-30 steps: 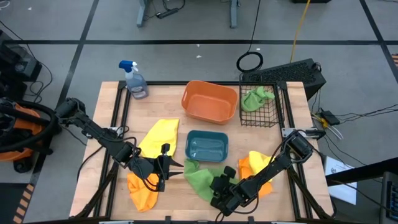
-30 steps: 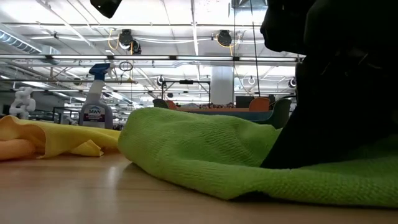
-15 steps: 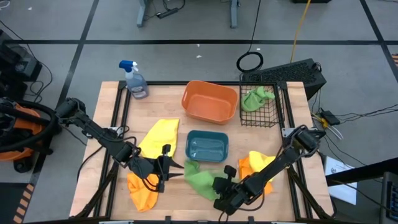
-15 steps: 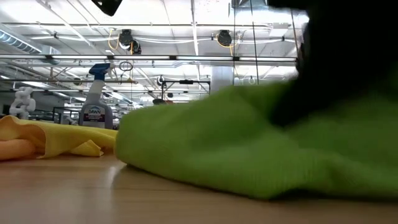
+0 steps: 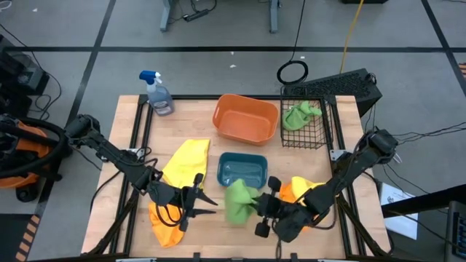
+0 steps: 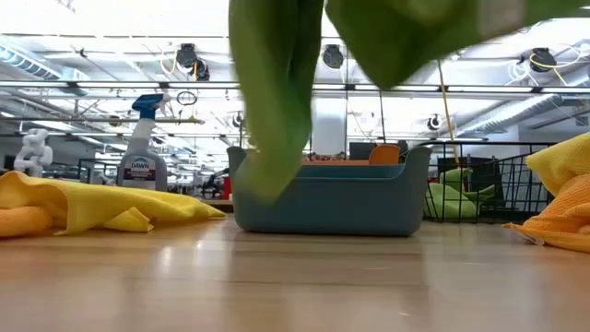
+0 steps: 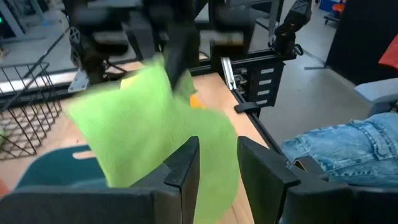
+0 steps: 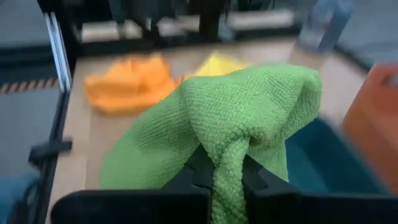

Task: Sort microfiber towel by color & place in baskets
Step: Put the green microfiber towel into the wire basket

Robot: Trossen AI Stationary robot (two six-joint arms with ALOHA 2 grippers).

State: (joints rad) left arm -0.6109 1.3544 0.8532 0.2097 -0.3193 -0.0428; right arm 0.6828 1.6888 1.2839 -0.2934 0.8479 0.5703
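Observation:
My right gripper [image 5: 259, 209] is shut on a bright green towel [image 5: 239, 201] and holds it in the air just in front of the teal tray [image 5: 242, 172]; in the low view the green towel [image 6: 277, 101] hangs from above. My left gripper [image 5: 202, 198] is open and hovers left of that towel, with nothing between its fingers. A yellow towel [image 5: 187, 159] and an orange towel [image 5: 166, 224] lie flat on the table near the left arm. An orange and a yellow towel [image 5: 300, 191] lie under the right arm. Another green towel [image 5: 300, 115] lies in the black wire basket [image 5: 306, 138]. The orange tub [image 5: 245, 118] stands behind the tray. My right gripper pinches a bunched fold of the green towel [image 8: 227, 163] between its two fingers [image 8: 198, 173], coming roughly level from the table's right side. The towel is lifted clear of the table; its loose part hangs slack below and bulges out beyond the fingers.
A clear spray bottle with a blue nozzle [image 5: 158, 93] stands at the far left corner. Bare wood shows along the near edge between the arms [image 5: 218, 236]. A person's leg in blue jeans [image 7: 348, 149] shows beyond the table's near edge.
My right gripper has risen from the table, taking the green towel with it. The towel lay spread on the wood in front of the teal tray; now it hangs bunched and clear of the surface.

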